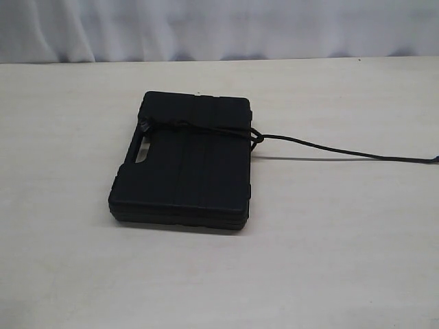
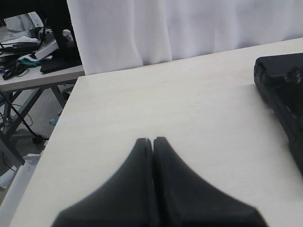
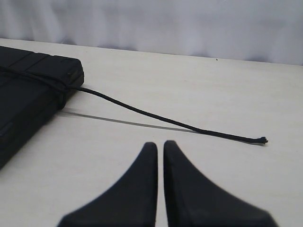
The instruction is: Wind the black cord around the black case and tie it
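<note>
The black case (image 1: 182,164) is laid flat on the pale desk (image 1: 309,260), near the middle of the exterior view, with its ribbed lid upward and its handle cut-out on the left side. The black cord (image 1: 199,127) is drawn across the lid at the far part of the case, from the edge by the handle cut-out to the opposite edge, where it is gathered into a small knot or loop at the corner. From that corner the cord is led away to the right, over the desk and out of the exterior view, and a thin shadow is cast on the desk beside it. In the right wrist view the cord (image 3: 142,112) is seen to leave the case (image 3: 28,99) and to end in a small frayed tip that rests on the desk, apart from the right jaws. The right jaws are brought all but together, with only a thin slit between them, and nothing is held. In the left wrist view one end of the case (image 2: 284,94) is seen at the edge of the picture, well apart from the left jaws, which are pressed together and hold nothing. A white curtain (image 1: 219,27) is hung behind the desk.
</note>
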